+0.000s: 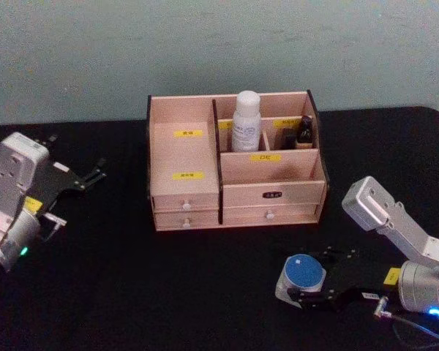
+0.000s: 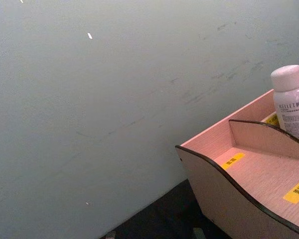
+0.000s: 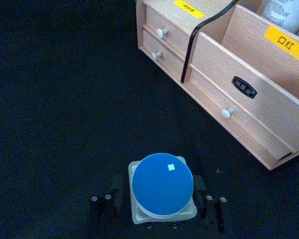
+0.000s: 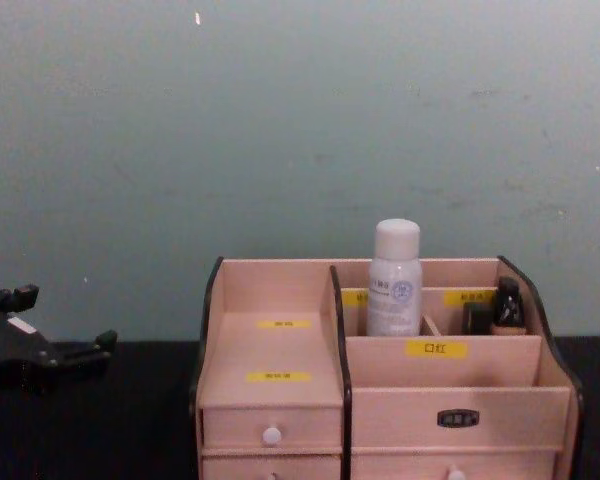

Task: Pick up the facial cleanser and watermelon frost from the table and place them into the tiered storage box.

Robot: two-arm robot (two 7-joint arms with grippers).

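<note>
The facial cleanser (image 1: 246,119) stands upright in a rear compartment of the tiered storage box (image 1: 183,157); it also appears in the chest view (image 4: 394,280) and the left wrist view (image 2: 292,102). The watermelon frost (image 1: 302,273), a squat jar with a blue lid (image 3: 162,185), sits on the black table in front of the box's right side. My right gripper (image 1: 312,276) is open and straddles the jar, one finger on each side (image 3: 158,193). My left gripper (image 1: 98,172) (image 4: 65,318) hovers open and empty to the left of the box.
A small dark bottle (image 1: 306,131) stands in the box's rear right compartment. The box's drawers (image 3: 224,107) with white knobs face the jar. The black table (image 1: 132,292) ends at a pale green wall (image 4: 280,130) just behind the box.
</note>
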